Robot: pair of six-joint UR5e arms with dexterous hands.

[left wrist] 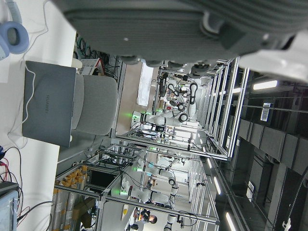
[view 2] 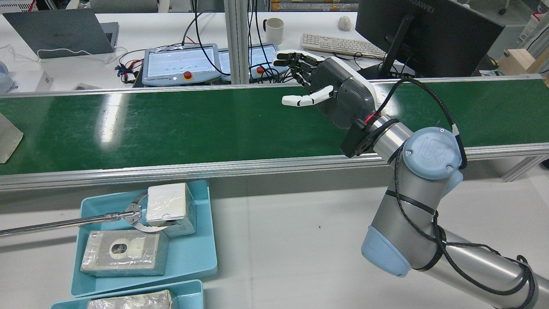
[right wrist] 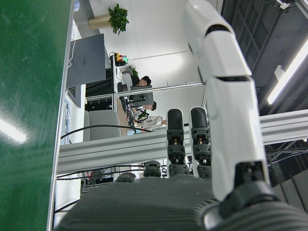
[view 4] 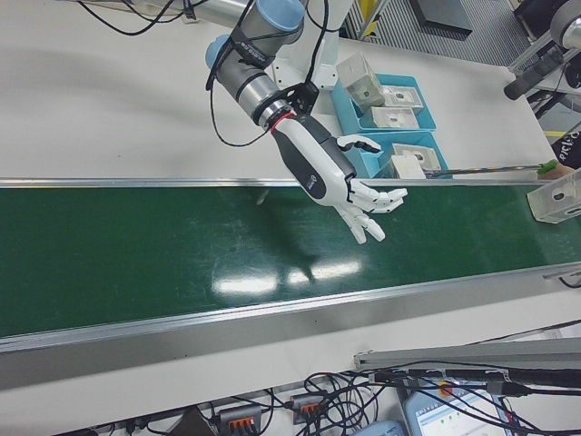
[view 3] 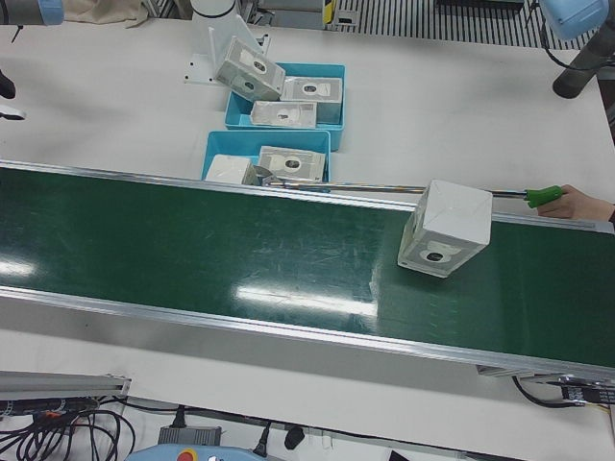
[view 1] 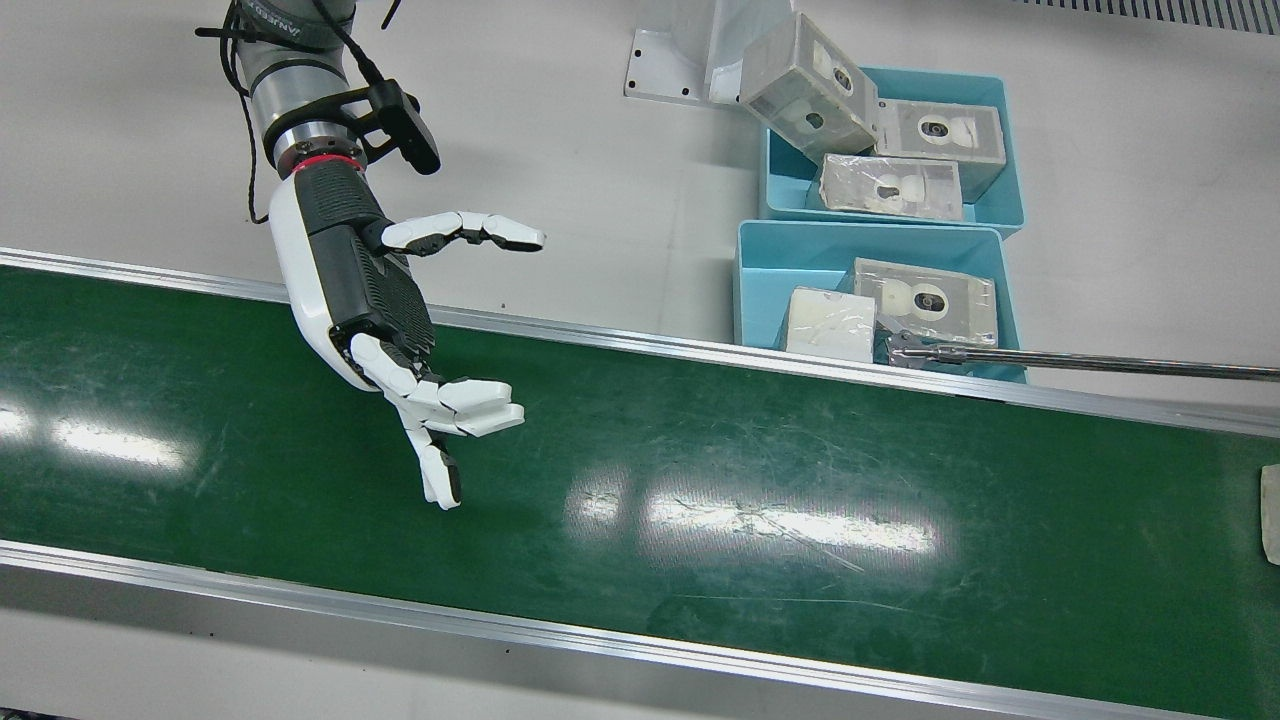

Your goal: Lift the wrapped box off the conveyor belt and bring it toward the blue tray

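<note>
Here the right robot hand (view 1: 400,345) hangs over the green conveyor belt (view 1: 700,500) with its fingers (view 1: 480,405) spread and nothing in its palm, released; in the rear view the same robot hand (view 2: 330,92) reaches out over the belt's far half, thumb pointing toward the belt's left end. The wrapped box (view 3: 446,228) stands on the belt well apart from that hand, toward the end of the belt near the trays, tilted with one lower corner toward the camera; only a sliver of it shows at the right edge of the front view (view 1: 1270,515). Beside the belt on the white bench (view 1: 620,180) sit two blue trays; the nearer blue tray (view 1: 775,255) holds two wrapped boxes, and the farther tray (view 1: 985,90) holds three, one of them leaning on its rim. A long metal reacher tool (view 3: 384,188) lies across from the right, its claw (view 2: 135,212) closed around the white box (view 2: 167,206) in the nearer tray; a person's hand (view 3: 577,204) holds its green handle (view 3: 544,196). The left robot hand shows only as a blurred dark palm (left wrist: 192,24) in its own camera, but it is released.
</note>
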